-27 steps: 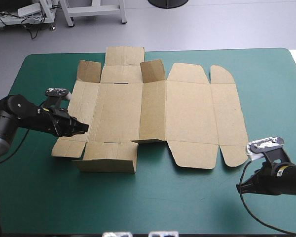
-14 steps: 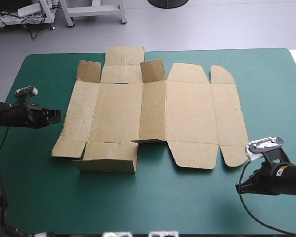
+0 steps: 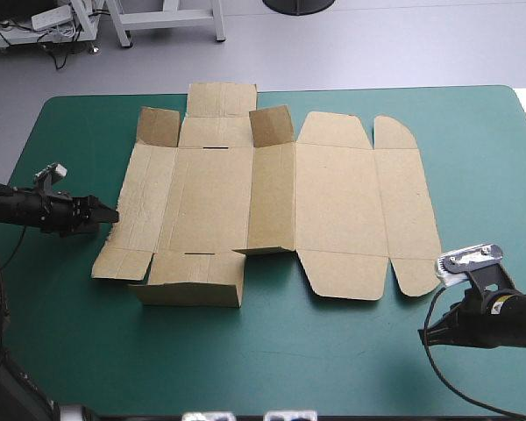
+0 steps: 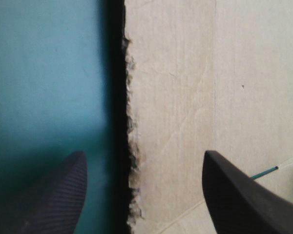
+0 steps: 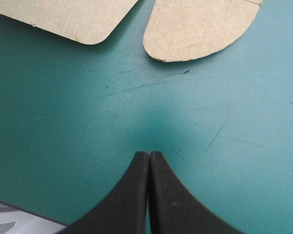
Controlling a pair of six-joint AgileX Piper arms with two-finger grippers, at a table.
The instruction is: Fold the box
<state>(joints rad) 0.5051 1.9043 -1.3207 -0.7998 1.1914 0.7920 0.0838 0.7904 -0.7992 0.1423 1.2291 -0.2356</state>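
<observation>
1. The box [image 3: 272,202] is a cut brown sheet lying open across the middle of the high view, on the teal-green cover [image 3: 272,360]. Nothing lies on it or in it.
2. Most of its panels lie flat. A long flap [image 3: 197,281] at the sheet's lower left stands partly raised. So do a small corner flap [image 3: 158,125] and a second small flap [image 3: 272,125] toward the upper left. The wide half on the right, with its rounded tabs, lies flat.
3. The left gripper [image 3: 105,213] sits at the left of the high view, at mid-height. Its arm reaches low and almost level toward the box's left edge. Its fingers are spread wide. In the left wrist view one finger is over the cover, the other is over the board, and the ragged edge [image 4: 132,146] runs between them. Whether either finger touches cannot be told.
4. The right gripper [image 5: 149,155] is at the lower right of the high view, clear of the box. Its fingers are pressed together into one point, pinching nothing, over bare cover. A rounded tab [image 5: 200,29] lies ahead of it.
</observation>
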